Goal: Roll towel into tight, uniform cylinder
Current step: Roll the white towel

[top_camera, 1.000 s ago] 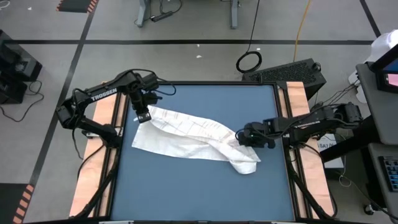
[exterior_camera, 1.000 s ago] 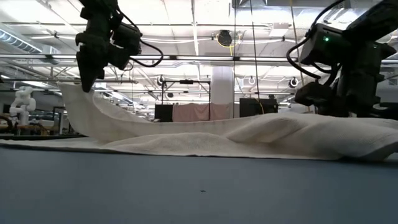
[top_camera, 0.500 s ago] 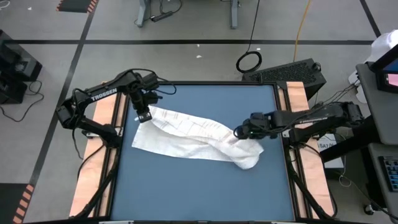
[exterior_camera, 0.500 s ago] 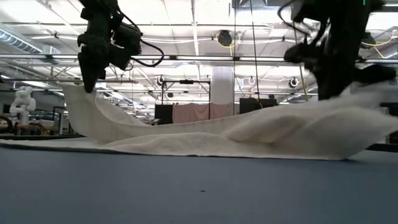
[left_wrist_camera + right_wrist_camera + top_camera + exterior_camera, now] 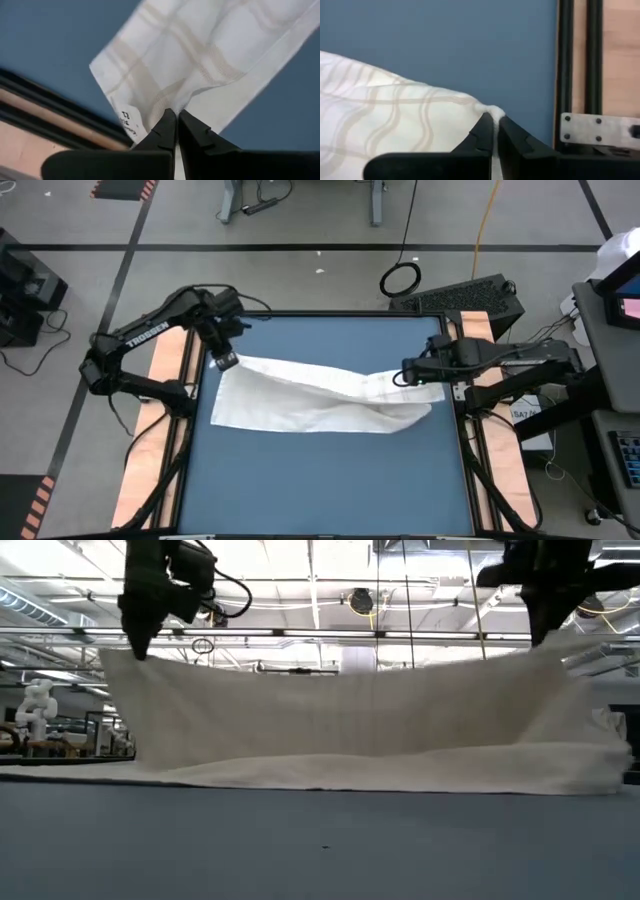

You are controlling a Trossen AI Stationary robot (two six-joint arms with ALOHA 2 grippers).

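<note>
Towel (image 5: 320,395), slack earlier, now stretched taut above blue surface (image 5: 330,480), corners clamped by left gripper (image 5: 226,361) and right gripper (image 5: 405,376) jaws

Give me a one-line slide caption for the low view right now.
Left gripper and right gripper, each shut on a top corner, hold the towel stretched above the blue table.

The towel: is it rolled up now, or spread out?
Spread out, not rolled: the towel hangs stretched between the left tool and right tool.
</note>
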